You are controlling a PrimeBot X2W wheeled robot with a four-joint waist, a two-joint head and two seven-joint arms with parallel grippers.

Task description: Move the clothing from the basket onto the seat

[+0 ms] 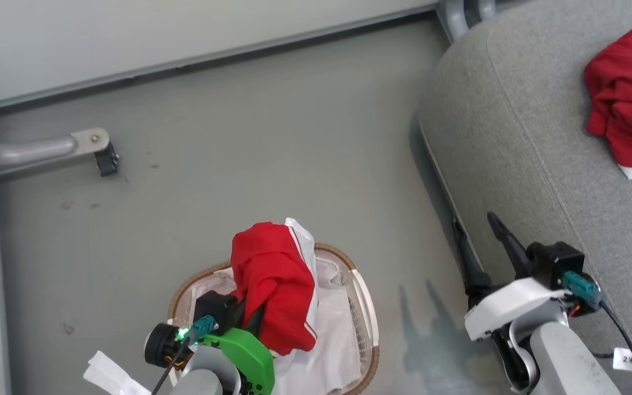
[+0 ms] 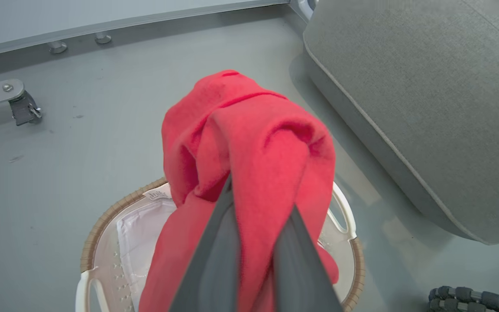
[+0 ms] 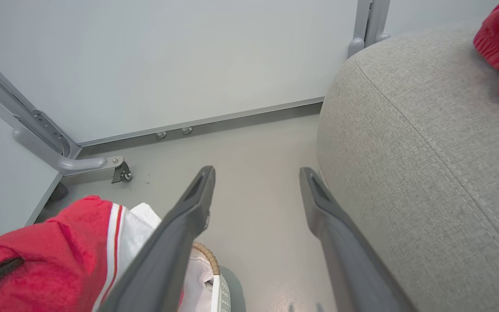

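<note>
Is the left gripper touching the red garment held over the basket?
Touching. In the left wrist view the left gripper is shut on the red garment, with cloth pinched between its fingers and draped over their tips.

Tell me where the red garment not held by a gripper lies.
The loose garment lies bunched on the seat at the head view's upper right, beyond the open right gripper and far from the basket.

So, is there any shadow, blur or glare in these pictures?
Head view: even light, with a faint shadow of the right pincer on the floor. Left wrist view: the left pincer looks soft-edged. Right wrist view: sharp seat weave, no glare.
</note>
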